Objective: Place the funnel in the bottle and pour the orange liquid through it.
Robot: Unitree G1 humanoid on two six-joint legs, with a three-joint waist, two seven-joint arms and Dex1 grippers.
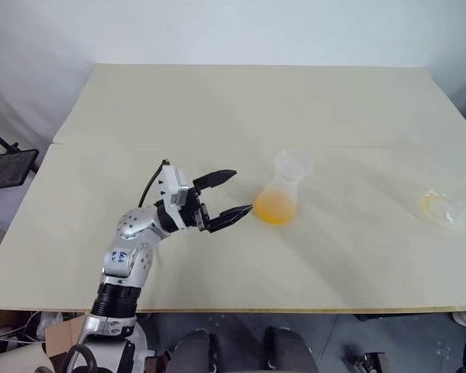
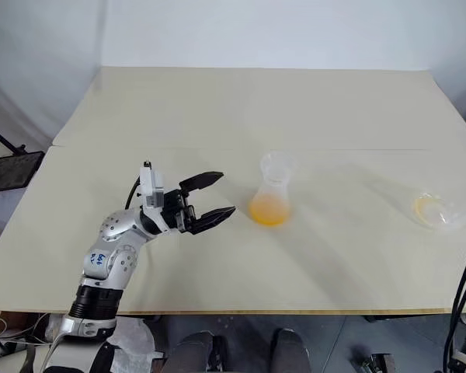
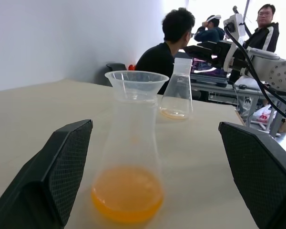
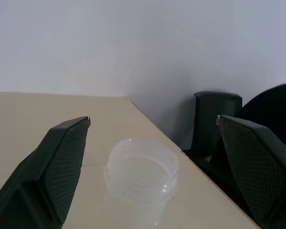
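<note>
The small clear conical bottle (image 1: pixel 283 190) stands upright near the middle of the pale beige tabletop (image 1: pixel 217 109). The clear plastic funnel (image 1: pixel 293 162) sits in its neck, and the translucent orange liquid (image 1: pixel 274 210) is pooled in its base. A wider clear conical vessel (image 1: pixel 448 206) stands by the right edge with only an orange trace in its bottom, so the pour looks finished and the step in hand is to back both arms away cleanly.

The left claw (image 1: pixel 242 191) is spread wide, its black fingers flanking the bottle's lower half on the side facing the left edge, just beside it and apparently not touching. It should draw straight back toward the near-left corner without swinging sideways, since a nudge could tip the top-heavy funnel.

The right claw (image 4: pixel 152 119) also stands apart, on either side of the wide vessel's mouth. It should lift clear before turning, so that neither finger catches the rim.
</note>
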